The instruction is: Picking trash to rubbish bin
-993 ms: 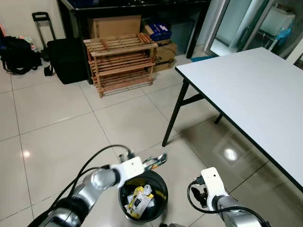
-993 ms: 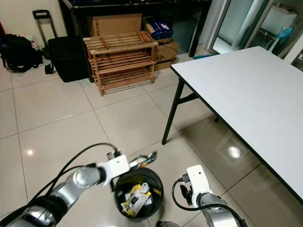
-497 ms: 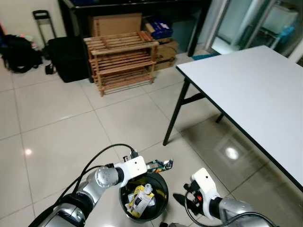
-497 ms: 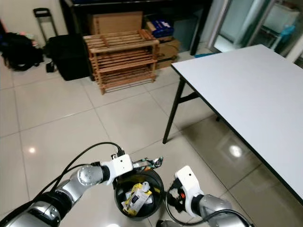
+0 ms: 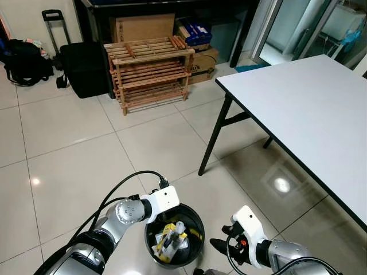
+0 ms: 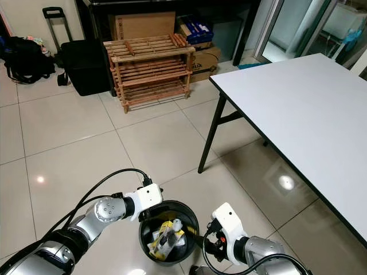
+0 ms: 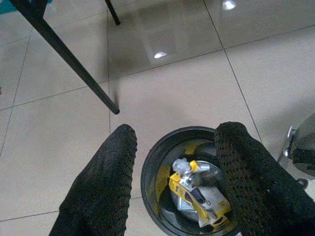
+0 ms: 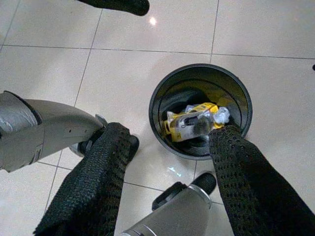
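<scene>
Since 0.5 s ago: the wrapper held at the left gripper (image 7: 170, 172) above the bin (image 5: 195, 216) is gone from its fingers; trash (image 5: 170, 240) now lies inside the bin. Left fingers apart, empty, hovering over the rim. Right gripper (image 8: 167, 162) beside the bin, fingers apart, empty. Judgement: drop step done. Next move likely calls for retracting both arms and looking for further trash on the floor (image 5: 74, 143).

We stand on glossy beige tiled floor (image 5: 69, 166). Black rubbish bin (image 5: 194, 217) sits on floor just before us, yellow packaging (image 5: 167, 240) inside. Wooden slat rack (image 5: 150, 71), black trolley case (image 5: 80, 69), black bag (image 5: 23, 60) farther off on floor. White desk (image 5: 304, 109) on our right.
</scene>
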Robot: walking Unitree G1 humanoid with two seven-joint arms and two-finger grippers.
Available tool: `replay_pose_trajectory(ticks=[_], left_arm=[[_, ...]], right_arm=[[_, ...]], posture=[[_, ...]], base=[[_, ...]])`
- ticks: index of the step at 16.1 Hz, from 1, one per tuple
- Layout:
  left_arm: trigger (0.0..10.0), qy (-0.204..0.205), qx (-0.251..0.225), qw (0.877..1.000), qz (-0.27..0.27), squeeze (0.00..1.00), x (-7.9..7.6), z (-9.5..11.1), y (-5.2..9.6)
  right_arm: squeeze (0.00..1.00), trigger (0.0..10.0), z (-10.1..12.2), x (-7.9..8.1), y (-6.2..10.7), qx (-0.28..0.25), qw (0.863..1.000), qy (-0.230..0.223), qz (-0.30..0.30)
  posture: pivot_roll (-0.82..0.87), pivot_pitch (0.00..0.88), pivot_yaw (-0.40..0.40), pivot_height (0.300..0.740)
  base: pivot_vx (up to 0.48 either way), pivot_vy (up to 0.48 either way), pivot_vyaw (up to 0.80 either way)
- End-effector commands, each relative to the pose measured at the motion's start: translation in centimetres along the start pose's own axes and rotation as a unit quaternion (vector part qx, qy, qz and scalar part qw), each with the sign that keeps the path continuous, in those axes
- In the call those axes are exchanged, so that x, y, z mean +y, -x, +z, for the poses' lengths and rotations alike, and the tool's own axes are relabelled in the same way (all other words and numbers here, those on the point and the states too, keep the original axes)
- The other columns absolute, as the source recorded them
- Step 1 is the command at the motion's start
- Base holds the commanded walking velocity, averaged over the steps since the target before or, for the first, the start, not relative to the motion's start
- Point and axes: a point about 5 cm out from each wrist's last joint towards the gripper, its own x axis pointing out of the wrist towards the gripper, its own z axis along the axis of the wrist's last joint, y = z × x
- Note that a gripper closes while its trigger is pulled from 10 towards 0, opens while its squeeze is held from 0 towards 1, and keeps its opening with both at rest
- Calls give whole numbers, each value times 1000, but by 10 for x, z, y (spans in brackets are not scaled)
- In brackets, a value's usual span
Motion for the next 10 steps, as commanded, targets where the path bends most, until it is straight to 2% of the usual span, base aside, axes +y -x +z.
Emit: replay_pose_trajectory(ticks=[1, 3, 5, 6, 7, 8, 9, 10], left_arm=[[10000, 3, -9, 1000, 2, 1000, 3, 4, -2], [10000, 9, -13, 1000, 14, 1000, 5, 5, -1], [10000, 93, -32, 990, 105, 969, 17, 1, 6], [10000, 169, -53, 972, 154, 0, 16, -2, 10], [10000, 222, -70, 954, 190, 0, 3, -7, 18], [10000, 233, -74, 948, 204, 0, -13, -10, 25], [10000, 235, -74, 947, 207, 0, -28, -12, 30], [10000, 250, -71, 941, 218, 0, -41, -15, 38]], right_arm=[[0, 10000, 3, -4, 2, -3, 1000, 2, -9], [0, 10000, 3, -6, 3, -4, 1000, 4, -19], [0, 10000, 4, -12, 3, -11, 998, 16, -64], [0, 10000, 1, -20, 1, -9, 992, 19, -126], [0, 10000, -2, -27, 1, -23, 981, -17, -193], [0, 10000, -6, -30, 1, -32, 970, -54, -236], [0, 10000, -10, -29, 2, -35, 963, -76, -256], [0, 10000, -16, -27, 0, -30, 958, -93, -270]], posture=[[-75, 94, -71, 740], [-75, 93, -66, 740], [-73, 86, -49, 740], [-73, 77, -38, 740], [-64, 64, -33, 740], [-49, 53, -33, 740], [-42, 47, -31, 740], [-31, 34, -37, 740]], base=[[0, 0, 0], [0, 0, 0], [0, 0, 0], [0, 0, 0], [0, 0, 0], [0, 0, 0], [0, 0, 0], [0, 0, 0]])
